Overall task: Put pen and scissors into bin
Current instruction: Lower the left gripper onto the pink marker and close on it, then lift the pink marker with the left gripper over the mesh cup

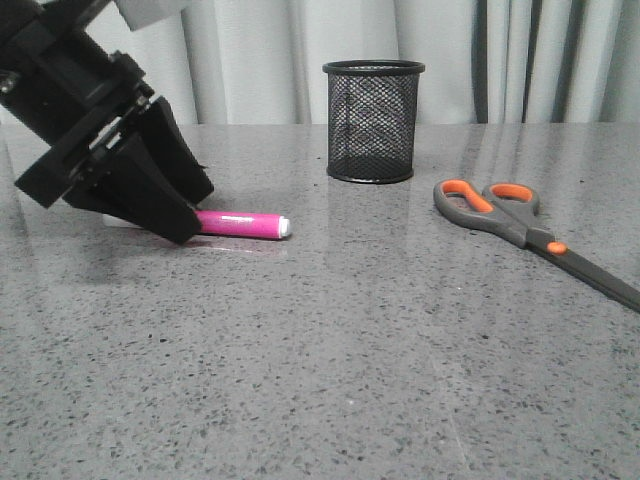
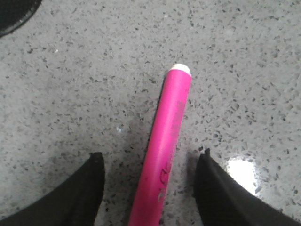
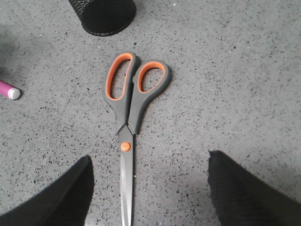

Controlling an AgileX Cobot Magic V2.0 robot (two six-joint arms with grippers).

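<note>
The pink pen [image 1: 240,223] lies flat on the table, left of centre, white end toward the right. My left gripper [image 1: 178,222] is down at the table over its left part, open, one finger on each side of the pen [image 2: 162,155] with gaps both sides. The black mesh bin [image 1: 373,121] stands upright at the back centre. The scissors [image 1: 520,228] lie closed on the right, handles toward the bin. My right gripper [image 3: 149,162] is open above the scissors' blades [image 3: 126,155] and does not show in the front view.
The grey speckled table [image 1: 330,370] runs to a curtain at the back. The bin's base [image 3: 103,16] and the pen's white tip [image 3: 13,93] show in the right wrist view. The bin's edge [image 2: 14,14] shows in the left wrist view.
</note>
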